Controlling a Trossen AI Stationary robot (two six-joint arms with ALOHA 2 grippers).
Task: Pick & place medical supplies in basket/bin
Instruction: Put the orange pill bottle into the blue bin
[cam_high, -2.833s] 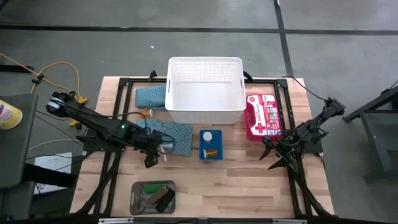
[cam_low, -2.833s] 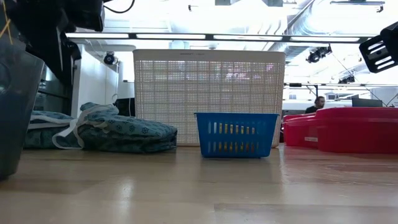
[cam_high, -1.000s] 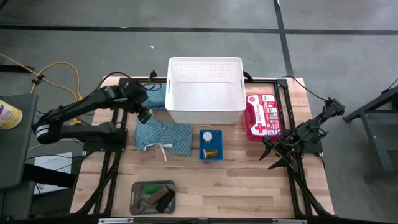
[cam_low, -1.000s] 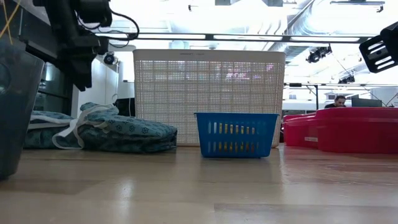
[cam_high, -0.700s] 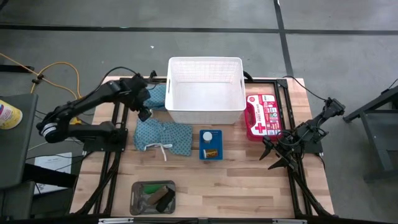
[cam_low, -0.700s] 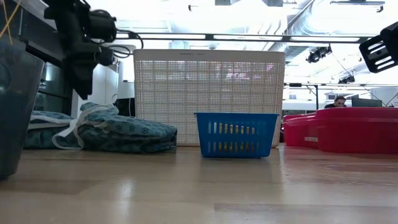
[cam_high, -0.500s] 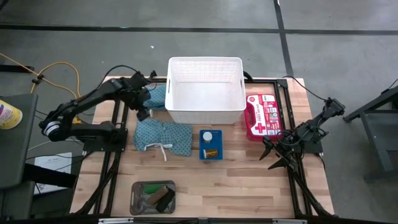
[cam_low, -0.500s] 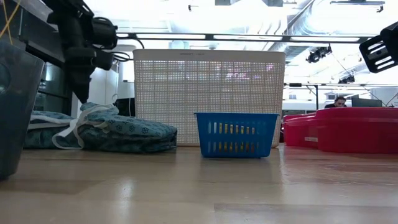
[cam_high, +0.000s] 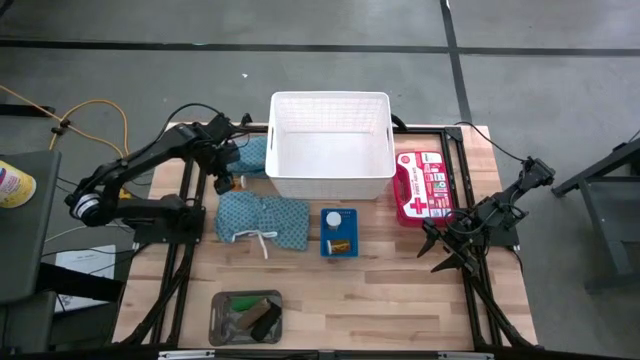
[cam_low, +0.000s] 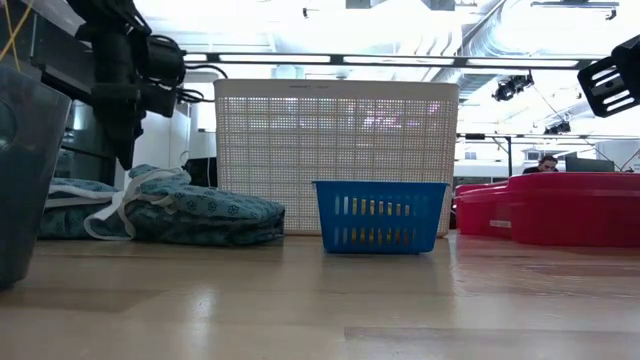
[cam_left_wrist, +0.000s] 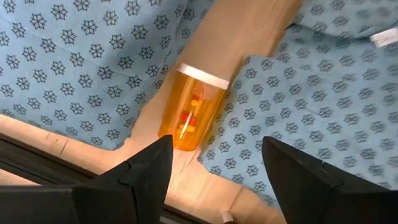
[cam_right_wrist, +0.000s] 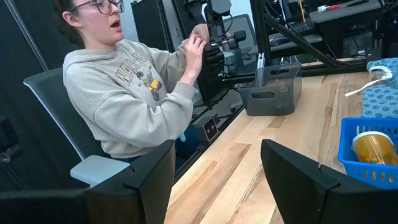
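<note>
The left tool (cam_left_wrist: 214, 171) hangs with its fingers spread wide and holding nothing, directly above the orange vial (cam_left_wrist: 189, 112), which lies on its side on a strip of bare counter (cam_left_wrist: 249, 34) between the two teal cloths (cam_high: 262, 218), just left of the white basket (cam_high: 330, 175). The vial's long axis runs roughly between the fingers rather than across them, so a straight drop looks enough to straddle it. The right tool (cam_high: 447, 252) waits well apart at the counter's right edge, open and empty.

Vial (cam_left_wrist: 190, 106) lies between two cloths (cam_left_wrist: 323, 112)
</note>
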